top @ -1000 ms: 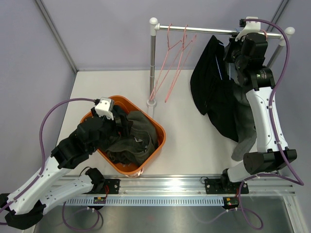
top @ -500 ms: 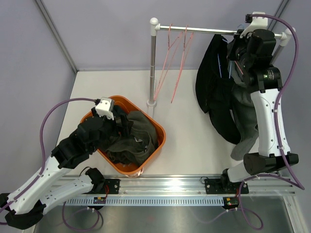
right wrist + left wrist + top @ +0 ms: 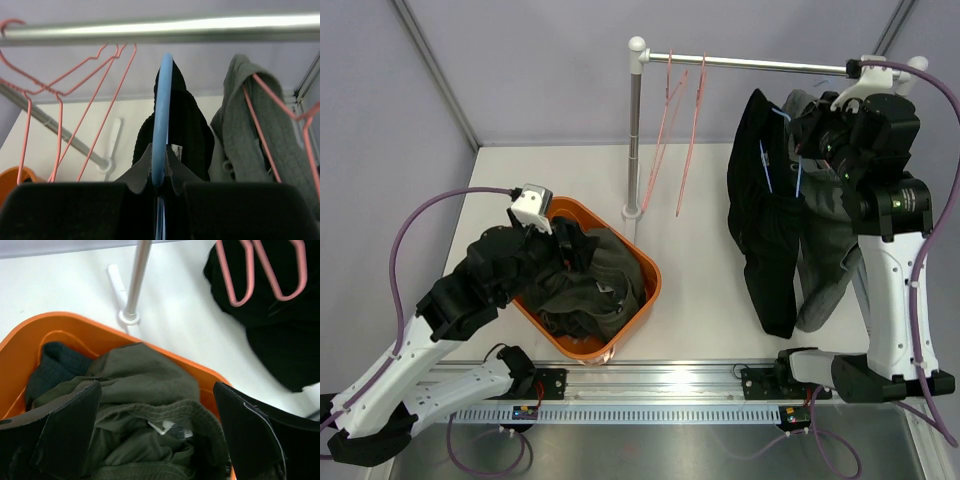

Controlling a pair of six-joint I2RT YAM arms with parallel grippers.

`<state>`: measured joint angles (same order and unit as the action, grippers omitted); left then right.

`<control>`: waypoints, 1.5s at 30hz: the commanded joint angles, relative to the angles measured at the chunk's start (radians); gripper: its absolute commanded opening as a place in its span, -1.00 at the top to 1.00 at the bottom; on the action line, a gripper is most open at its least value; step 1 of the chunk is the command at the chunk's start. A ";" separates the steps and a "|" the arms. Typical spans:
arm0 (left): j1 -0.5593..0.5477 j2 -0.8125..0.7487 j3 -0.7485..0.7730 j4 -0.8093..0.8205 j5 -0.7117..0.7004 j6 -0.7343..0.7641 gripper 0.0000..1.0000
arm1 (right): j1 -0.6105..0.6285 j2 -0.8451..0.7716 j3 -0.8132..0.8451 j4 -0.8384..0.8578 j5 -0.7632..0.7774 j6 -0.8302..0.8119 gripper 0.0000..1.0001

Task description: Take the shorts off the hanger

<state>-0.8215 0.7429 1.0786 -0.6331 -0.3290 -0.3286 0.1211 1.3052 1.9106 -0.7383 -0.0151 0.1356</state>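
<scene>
My right gripper (image 3: 160, 170) is shut on a blue hanger (image 3: 161, 115) that carries black shorts (image 3: 187, 125). In the top view these black shorts (image 3: 765, 230) hang from the blue hanger (image 3: 762, 160) just left of the right gripper (image 3: 810, 145), below the rail (image 3: 750, 64). Grey shorts (image 3: 832, 255) hang on a pink hanger (image 3: 260, 120) beside them. My left gripper (image 3: 160, 430) is open above olive shorts (image 3: 145, 375) lying in the orange basket (image 3: 75, 322). Navy shorts (image 3: 55, 367) lie under the olive ones.
Two empty pink hangers (image 3: 682, 130) dangle from the rail near the rack's upright pole (image 3: 634, 130). The orange basket (image 3: 642, 258) stands at the front left. Grey walls close in the table at the back and the sides.
My right gripper has closed on the blue hanger and carried it with the black shorts rightward and nearer. The empty pink hangers swung. My left arm rose slightly.
</scene>
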 commanded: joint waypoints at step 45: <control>-0.430 0.814 0.566 0.461 0.001 0.161 -0.86 | 0.376 -0.363 -0.341 -0.185 0.052 0.122 1.00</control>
<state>-1.2568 1.5352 1.5913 -0.2432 -0.2646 -0.1993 0.4862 0.9573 1.5375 -0.9459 0.0406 0.2588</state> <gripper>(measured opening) 0.939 0.099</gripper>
